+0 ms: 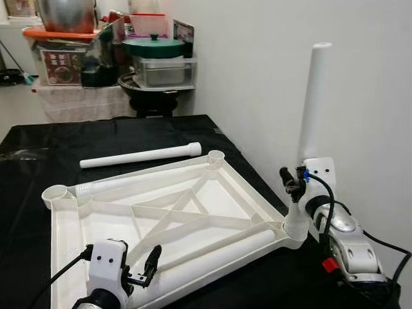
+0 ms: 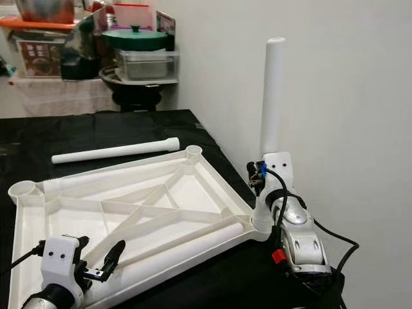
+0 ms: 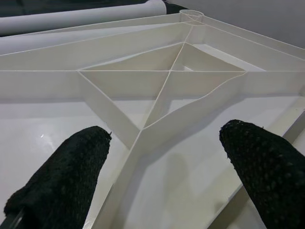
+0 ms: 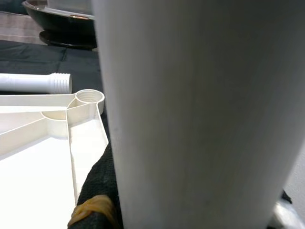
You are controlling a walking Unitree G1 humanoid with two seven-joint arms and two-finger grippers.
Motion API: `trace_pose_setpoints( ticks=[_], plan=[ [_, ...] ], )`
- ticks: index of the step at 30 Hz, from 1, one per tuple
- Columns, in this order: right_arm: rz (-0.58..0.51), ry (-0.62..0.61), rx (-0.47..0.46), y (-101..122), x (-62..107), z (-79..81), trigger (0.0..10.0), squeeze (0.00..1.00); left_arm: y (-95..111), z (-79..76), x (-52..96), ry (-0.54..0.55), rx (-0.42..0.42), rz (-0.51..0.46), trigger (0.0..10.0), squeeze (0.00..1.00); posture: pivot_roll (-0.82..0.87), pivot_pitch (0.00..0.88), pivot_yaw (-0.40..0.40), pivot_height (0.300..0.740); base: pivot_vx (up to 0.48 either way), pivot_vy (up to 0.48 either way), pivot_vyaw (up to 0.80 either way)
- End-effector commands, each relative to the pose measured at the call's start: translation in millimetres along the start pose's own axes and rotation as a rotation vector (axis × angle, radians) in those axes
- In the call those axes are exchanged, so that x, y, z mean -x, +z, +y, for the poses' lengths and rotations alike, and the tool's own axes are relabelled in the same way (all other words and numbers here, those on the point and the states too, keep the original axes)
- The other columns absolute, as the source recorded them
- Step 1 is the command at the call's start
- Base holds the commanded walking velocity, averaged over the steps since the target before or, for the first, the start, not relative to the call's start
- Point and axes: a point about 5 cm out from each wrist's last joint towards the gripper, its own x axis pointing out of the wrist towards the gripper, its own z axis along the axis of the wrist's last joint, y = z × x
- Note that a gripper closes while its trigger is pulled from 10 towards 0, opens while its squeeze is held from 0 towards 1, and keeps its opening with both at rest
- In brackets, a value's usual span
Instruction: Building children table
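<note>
Upside-down white plastic tabletop (image 1: 193, 212) on black table (image 1: 129, 132). Right gripper (image 1: 295, 183) clamped on upright leg (image 1: 313, 103) at corner socket. Left gripper (image 1: 149, 265) open over ribs. Light, stiff, slick; best held low.

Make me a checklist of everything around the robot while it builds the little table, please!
Surface: black cloth over the work area.
Job's things: white tabletop lying upside down, ribs up; one leg standing upright in its right near corner socket; one leg on the cloth behind; two more legs resting inside the tabletop.
Clutter: nothing seen on the cloth.
Grippers: right gripper shut on the upright leg; left gripper open above the tabletop ribs.
Cables: black cable along the right arm.
Surroundings: white wall; green-lidded pot and boxes behind.
</note>
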Motion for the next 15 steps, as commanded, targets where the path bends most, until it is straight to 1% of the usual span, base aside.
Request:
trace_pose_setpoints(
  ticks=[1,2,3,4,6,7,9,11,12,13,14,15],
  plan=[
    [0.223,0.031,-0.040,-49.5,11.8,6.7,10.0,0.00,-1.8,0.3,-1.0,-0.012,-0.019,0.004,10.0,0.00,0.10,0.000,-0.052,0.740,0.000,0.000,0.00],
    [0.218,0.049,-0.051,-50.0,12.7,10.3,10.0,0.00,-1.9,0.7,-1.2,-0.012,-0.020,0.004,10.0,0.00,0.10,0.000,-0.052,0.740,0.000,0.000,0.00],
    [0.199,0.104,-0.078,-48.9,14.4,22.4,10.0,0.00,-2.0,0.8,-1.7,-0.015,-0.021,0.005,10.0,0.00,0.10,0.000,-0.047,0.740,0.000,0.000,0.00],
    [0.199,0.104,-0.078,-48.9,14.4,22.4,10.0,0.00,-2.0,0.8,-1.7,-0.015,-0.021,0.005,10.0,0.00,0.10,0.000,-0.047,0.740,0.000,0.000,0.00],
    [0.174,0.186,-0.116,-47.1,17.5,42.3,10.0,0.00,-2.0,0.8,-2.7,-0.018,-0.026,0.006,10.0,0.00,0.10,0.000,-0.047,0.740,0.000,0.000,0.00],
    [0.174,0.186,-0.116,-47.1,17.5,42.3,10.0,0.00,-2.0,0.8,-2.7,-0.018,-0.026,0.006,10.0,0.00,0.10,0.000,-0.047,0.740,0.000,0.000,0.00],
    [0.161,0.227,-0.136,-45.7,18.2,54.7,10.0,0.00,-0.6,0.5,-4.0,-0.023,-0.026,0.002,10.0,0.00,0.10,0.000,-0.047,0.740,0.000,0.000,0.00],
    [0.159,0.234,-0.137,-45.6,17.9,57.6,10.0,0.00,-0.1,0.4,-4.6,-0.026,-0.025,-0.001,10.0,0.00,0.10,0.000,-0.048,0.740,0.000,0.000,0.00],
    [0.156,0.237,-0.138,-44.9,15.4,60.0,10.0,0.00,1.8,-4.6,-5.1,-0.075,-0.012,-0.002,10.0,0.00,0.10,0.000,-0.049,0.740,0.000,0.000,0.00],
    [0.156,0.237,-0.138,-44.9,15.4,60.0,10.0,0.00,1.8,-4.6,-5.1,-0.075,-0.012,-0.002,10.0,0.00,0.10,0.000,-0.049,0.740,0.000,0.000,0.00],
    [0.155,0.239,-0.139,-44.5,13.7,61.4,10.0,0.00,3.0,-8.3,-5.2,-0.111,-0.003,-0.003,10.0,0.00,0.10,0.000,-0.049,0.740,0.000,0.000,0.00],
    [0.148,0.242,-0.142,-42.5,10.8,62.5,10.0,0.00,4.1,-10.4,-4.0,-0.136,-0.011,-0.005,10.0,0.00,0.11,0.000,-0.049,0.740,0.000,0.000,0.00]
  ],
)
